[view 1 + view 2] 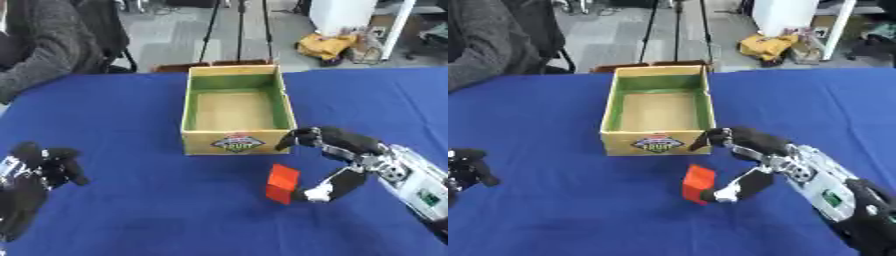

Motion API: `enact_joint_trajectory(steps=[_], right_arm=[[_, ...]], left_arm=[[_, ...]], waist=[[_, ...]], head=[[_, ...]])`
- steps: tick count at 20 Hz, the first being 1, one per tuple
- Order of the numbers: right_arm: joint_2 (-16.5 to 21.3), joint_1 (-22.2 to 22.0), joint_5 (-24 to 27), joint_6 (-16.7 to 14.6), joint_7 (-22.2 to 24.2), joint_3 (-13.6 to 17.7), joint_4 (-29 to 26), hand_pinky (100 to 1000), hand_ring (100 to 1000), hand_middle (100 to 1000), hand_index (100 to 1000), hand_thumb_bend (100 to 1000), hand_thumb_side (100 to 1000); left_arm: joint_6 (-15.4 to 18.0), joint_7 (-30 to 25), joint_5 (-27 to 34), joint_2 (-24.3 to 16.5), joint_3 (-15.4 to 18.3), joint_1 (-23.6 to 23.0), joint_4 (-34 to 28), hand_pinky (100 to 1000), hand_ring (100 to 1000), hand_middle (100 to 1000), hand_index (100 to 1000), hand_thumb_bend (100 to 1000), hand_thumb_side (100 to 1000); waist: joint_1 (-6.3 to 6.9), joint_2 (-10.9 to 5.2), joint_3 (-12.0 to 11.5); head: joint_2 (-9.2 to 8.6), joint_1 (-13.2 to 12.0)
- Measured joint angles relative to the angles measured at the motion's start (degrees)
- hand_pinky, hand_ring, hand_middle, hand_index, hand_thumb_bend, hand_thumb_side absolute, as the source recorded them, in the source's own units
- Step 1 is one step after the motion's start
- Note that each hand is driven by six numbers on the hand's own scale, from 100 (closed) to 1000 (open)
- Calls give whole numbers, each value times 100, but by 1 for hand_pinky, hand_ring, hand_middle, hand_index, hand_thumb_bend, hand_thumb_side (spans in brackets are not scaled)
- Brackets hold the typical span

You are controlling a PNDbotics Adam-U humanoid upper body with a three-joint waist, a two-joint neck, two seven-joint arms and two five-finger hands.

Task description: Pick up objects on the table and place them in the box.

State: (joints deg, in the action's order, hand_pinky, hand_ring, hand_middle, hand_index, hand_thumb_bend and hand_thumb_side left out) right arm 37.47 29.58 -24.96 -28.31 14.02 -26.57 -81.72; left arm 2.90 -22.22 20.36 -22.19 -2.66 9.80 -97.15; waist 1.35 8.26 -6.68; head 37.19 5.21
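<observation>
Nearest the camera, lower left: my left hand (39, 167), black, resting idle over the blue table (131, 210), fingers curled in w/ nothing in them.

Lower right: my right arm (411, 182), silver and black, comes in from the right edge. Right hand (337, 165) is spread apart around open space; upper fingers (302, 137) reach toward the front right corner of the box, thumb (319, 192) points down and left, its black tip just beside the red block. I can't tell whether the thumb tip actually touches the block; nothing is clamped.

Red block (282, 183): small, box-shaped, orange-red, standing on the table in front of the box and a bit right of its centre, between the box front and the camera. It sits apart from the box wall.

Box (234, 142): open-topped cardboard, yellowish outside, green inner walls, tan floor, a printed label w/ red and green on the front face. It stands mid-table, labelled side facing me. Interior as seen holds no items.

Far edge, upper left: a person's grey sleeve (44, 45) at the table rim, not touching box or block.
</observation>
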Motion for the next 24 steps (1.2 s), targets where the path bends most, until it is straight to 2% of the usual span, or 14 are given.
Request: enact_joint_trajectory(steps=[6,18,24], right_arm=[[-73,15,-259,-93,52,3,377,805,806,741,855,507,560],[-157,47,-557,-169,-37,13,829,797,790,730,848,513,586],[-213,67,-620,-162,-88,25,939,784,766,682,822,512,595]], left_arm=[[0,0,0,1,-15,20,0,632,504,505,730,233,1000],[1,-1,0,48,-32,25,0,633,503,504,729,230,1000],[3,-3,0,49,-33,25,0,633,502,504,729,230,1000]], waist=[[10,17,-54],[75,32,-119],[91,37,-138]], head=[[1,5],[8,54],[22,77]])
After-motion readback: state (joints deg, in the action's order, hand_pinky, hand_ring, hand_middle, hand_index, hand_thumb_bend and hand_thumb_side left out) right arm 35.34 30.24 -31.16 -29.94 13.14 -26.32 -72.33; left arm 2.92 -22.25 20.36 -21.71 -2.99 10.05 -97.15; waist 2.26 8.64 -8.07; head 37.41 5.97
